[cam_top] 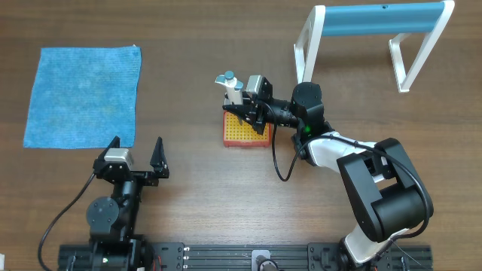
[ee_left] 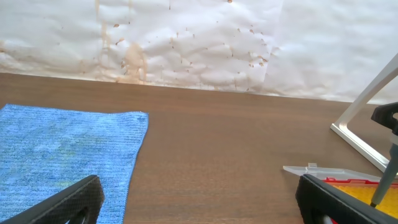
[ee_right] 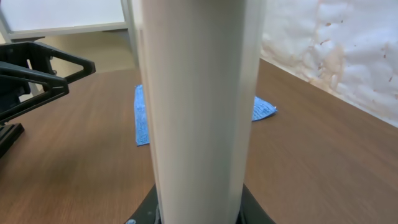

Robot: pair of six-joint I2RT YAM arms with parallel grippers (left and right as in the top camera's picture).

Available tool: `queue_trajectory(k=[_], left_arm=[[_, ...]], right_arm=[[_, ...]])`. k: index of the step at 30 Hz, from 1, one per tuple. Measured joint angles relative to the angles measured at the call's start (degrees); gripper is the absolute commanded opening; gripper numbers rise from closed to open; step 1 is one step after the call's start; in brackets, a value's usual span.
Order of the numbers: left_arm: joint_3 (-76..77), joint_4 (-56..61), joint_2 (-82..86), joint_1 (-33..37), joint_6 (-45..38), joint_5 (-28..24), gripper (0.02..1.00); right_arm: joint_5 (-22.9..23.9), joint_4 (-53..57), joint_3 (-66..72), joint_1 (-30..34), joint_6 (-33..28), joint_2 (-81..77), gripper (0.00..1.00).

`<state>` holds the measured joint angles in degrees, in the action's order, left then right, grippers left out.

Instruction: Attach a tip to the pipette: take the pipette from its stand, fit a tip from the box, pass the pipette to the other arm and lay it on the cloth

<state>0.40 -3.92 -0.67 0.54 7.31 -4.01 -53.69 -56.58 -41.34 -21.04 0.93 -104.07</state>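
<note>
My right pincer (cam_top: 242, 107) grasps the white plastic pipette (cam_top: 230, 84) above the orange tip box (cam_top: 245, 135); I see my left pincer (cam_top: 137, 149) released near the blue cloth (cam_top: 83, 96).

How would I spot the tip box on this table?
Find the white-and-blue stand at the far right. Toward the middle from it, beneath the pipette in the right gripper, sits the tip box. It alone is orange, grid-topped.

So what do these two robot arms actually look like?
Both are mostly black and jointed. The left arm has pointed black jaws and a small silver block. The right arm has white shells, with a thin black cable looping beside it.
</note>
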Motion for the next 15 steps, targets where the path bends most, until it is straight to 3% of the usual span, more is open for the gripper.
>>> queue_trajectory(k=[15], left_arm=[[0.0, 0.0, 0.0, 0.0, 0.0, 0.0, 0.998]], right_arm=[[0.3, 0.2, 0.0, 0.0, 0.0, -1.0, 0.075]])
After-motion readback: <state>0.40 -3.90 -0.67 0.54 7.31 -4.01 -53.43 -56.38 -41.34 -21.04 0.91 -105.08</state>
